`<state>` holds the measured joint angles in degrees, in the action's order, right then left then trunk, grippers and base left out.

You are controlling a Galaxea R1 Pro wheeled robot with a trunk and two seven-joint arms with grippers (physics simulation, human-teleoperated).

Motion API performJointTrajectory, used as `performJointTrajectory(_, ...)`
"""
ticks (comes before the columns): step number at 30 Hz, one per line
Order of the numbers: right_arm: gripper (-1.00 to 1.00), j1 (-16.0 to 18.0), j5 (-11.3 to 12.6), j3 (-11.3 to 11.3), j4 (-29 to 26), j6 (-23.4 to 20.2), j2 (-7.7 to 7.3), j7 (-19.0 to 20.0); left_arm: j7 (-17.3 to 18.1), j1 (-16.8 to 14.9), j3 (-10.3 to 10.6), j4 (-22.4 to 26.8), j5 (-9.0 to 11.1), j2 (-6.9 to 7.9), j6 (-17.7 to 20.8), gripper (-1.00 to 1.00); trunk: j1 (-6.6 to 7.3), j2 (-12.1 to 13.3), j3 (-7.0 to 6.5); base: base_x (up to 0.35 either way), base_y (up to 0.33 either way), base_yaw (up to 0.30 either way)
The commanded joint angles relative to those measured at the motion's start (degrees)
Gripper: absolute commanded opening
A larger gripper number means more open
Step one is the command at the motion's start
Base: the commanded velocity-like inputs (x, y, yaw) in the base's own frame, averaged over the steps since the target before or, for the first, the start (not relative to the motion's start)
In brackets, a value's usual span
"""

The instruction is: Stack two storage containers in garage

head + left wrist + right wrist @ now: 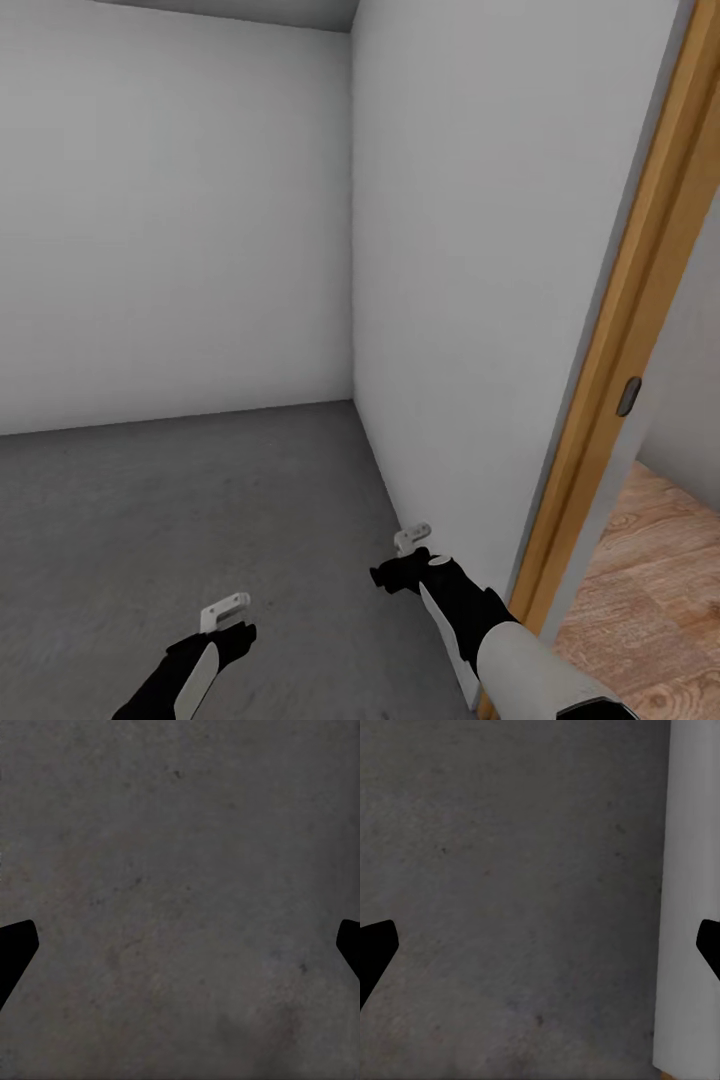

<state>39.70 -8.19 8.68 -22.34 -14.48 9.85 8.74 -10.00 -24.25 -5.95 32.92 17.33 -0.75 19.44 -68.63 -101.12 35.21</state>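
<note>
The storage containers are out of view. I face a bare corner of the garage with white walls and the grey concrete floor [180, 500]. My left gripper [224, 610] hangs low over that floor, open and empty. My right gripper [411, 539] is held low close to the white wall [460, 300] on the right, also open with nothing between its fingers. In the left wrist view the dark fingertips [15, 945] stand far apart over bare concrete. The right wrist view shows its fingertips [375, 949] wide apart over concrete beside the wall's foot [690, 907].
A wooden door frame [630, 330] runs up the right side, just beside my right arm. Past it lies the light wood-plank flooring [650, 600] of another room. The white wall end stands between the frame and my right gripper.
</note>
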Motion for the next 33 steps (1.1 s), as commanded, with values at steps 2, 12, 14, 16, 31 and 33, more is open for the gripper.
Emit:
performJointTrajectory(2, 1.0, -0.1, -0.6, 0.0, -0.1, -0.3, -0.01, 0.2, -0.3, 0.0, -0.1, 0.1, 0.6, -0.09, 0.2, 1.0, 0.01, 0.0, 0.06, 0.0, 0.0, 0.0)
performJointTrajectory(12, 1.0, -0.1, -0.6, 0.0, -0.1, -0.3, -0.01, 0.1, -0.5, 0.0, -0.3, 0.1, 0.9, -0.12, 0.2, 1.0, 0.01, 0.0, 0.06, -0.158, 0.0, 0.0)
performJointTrajectory(14, 1.0, -0.1, -0.6, 0.0, -0.2, -0.3, 0.02, 0.1, -0.5, 0.0, -0.3, 0.1, 0.9, -0.12, 0.2, 1.0, 0.01, 0.0, 0.06, -0.31, 0.0, 0.0)
performJointTrajectory(16, 1.0, -0.1, -0.6, 0.0, -0.1, -0.3, 0.0, 0.1, -0.5, 0.0, -0.3, 0.1, 0.9, -0.12, 0.2, 1.0, 0.01, 0.0, 0.06, -0.24, 0.0, 0.0)
performJointTrajectory(31, 1.0, -0.1, -0.6, 0.0, -0.1, -0.3, 0.0, 0.1, -0.4, 0.0, -0.5, 0.1, 1.0, -0.09, 0.2, 1.0, 0.01, 0.0, 0.06, -0.191, 0.1, 0.0)
performJointTrajectory(33, 1.0, -0.2, -0.6, 0.0, -0.1, -0.3, 0.0, 0.1, -0.4, 0.0, -0.5, 0.1, 1.0, -0.11, 0.2, 1.0, 0.01, 0.0, 0.06, -0.113, 0.063, 0.0)
